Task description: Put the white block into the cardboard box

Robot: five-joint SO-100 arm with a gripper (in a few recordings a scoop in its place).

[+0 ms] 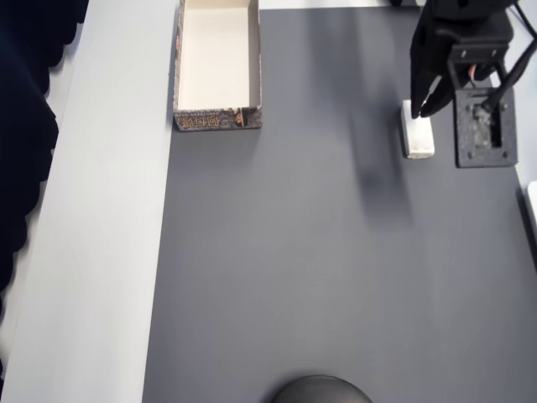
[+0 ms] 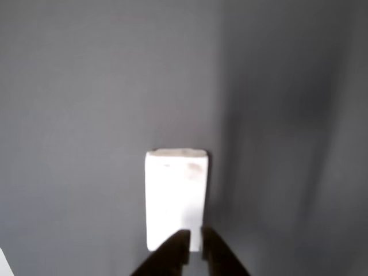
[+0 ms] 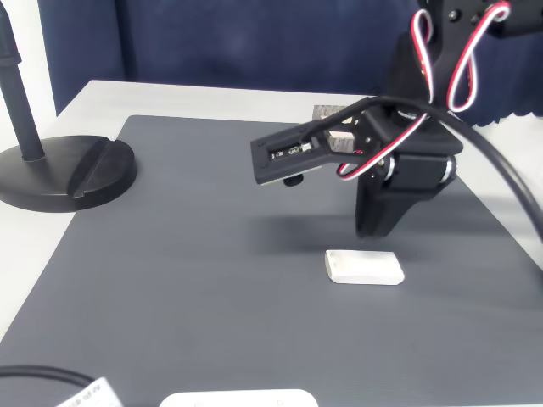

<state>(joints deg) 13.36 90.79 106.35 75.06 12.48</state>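
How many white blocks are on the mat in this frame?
1. The white block lies flat on the dark mat under the claw, far from the cardboard box. None seen elsewhere.

Nothing here can be read. The cardboard box has a brownish print on its short outer wall, too blurred to make out. The small marks on the arm's black plate are likewise illegible.

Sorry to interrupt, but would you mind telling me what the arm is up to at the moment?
The gripper hangs over one end of the white block, which lies flat on the dark grey mat. In the wrist view its fingertips sit nearly together at the block's near edge, not around it, so nothing is gripped yet. The cardboard box sits across the mat in the overhead view, with nothing visible inside.
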